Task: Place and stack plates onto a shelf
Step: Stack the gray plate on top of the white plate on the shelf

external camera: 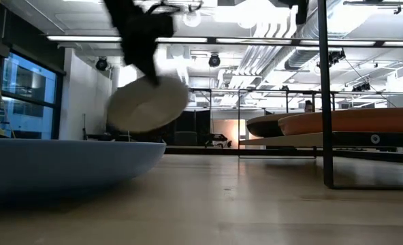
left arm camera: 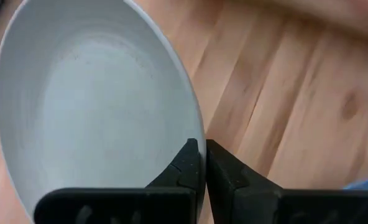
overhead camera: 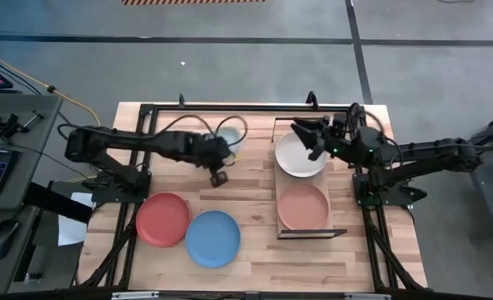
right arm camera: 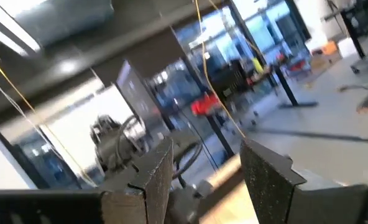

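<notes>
From above, the left gripper (overhead camera: 221, 152) held the pale mint plate (overhead camera: 232, 135) near the table's (overhead camera: 255, 242) far edge, probably to carry it to the shelf (overhead camera: 278, 187). The white plate (overhead camera: 298, 156) and salmon plate (overhead camera: 303, 207) lay there, under the right gripper (overhead camera: 317, 137). Low down, the mint plate (external camera: 147, 103) hung tilted. The left wrist view showed fingers (left arm camera: 187, 168) clenched on its rim; the right wrist view showed fingers (right arm camera: 153, 171) released. No writing was readable.
</notes>
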{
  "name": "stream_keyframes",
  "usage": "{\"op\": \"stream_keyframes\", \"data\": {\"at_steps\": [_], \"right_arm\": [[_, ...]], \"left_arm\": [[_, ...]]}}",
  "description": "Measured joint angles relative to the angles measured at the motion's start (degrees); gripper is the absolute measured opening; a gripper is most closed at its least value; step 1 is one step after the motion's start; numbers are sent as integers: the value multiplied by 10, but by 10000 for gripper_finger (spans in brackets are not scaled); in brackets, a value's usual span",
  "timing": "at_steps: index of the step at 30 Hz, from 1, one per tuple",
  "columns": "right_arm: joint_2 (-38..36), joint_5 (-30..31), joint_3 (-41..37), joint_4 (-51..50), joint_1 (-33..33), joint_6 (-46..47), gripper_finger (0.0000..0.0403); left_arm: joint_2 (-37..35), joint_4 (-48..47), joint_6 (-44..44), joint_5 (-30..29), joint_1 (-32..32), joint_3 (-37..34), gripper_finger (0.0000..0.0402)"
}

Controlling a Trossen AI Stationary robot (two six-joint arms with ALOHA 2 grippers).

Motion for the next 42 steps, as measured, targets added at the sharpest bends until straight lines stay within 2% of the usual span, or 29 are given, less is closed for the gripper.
{"op": "stream_keyframes", "data": {"at_steps": [9,15,30,36,42], "right_arm": [[-44,2,0,26,0,-15,169],[-80,2,0,38,0,-19,169],[-104,1,0,32,0,-19,169],[-102,1,0,26,0,-18,169],[-93,0,0,21,0,-6,169]], "left_arm": [[143,4,214,-28,-28,254,1],[237,48,355,-30,-62,353,1],[378,166,505,-19,-64,366,1],[400,206,500,-19,-50,366,9],[401,216,474,10,-41,366,14]]}}
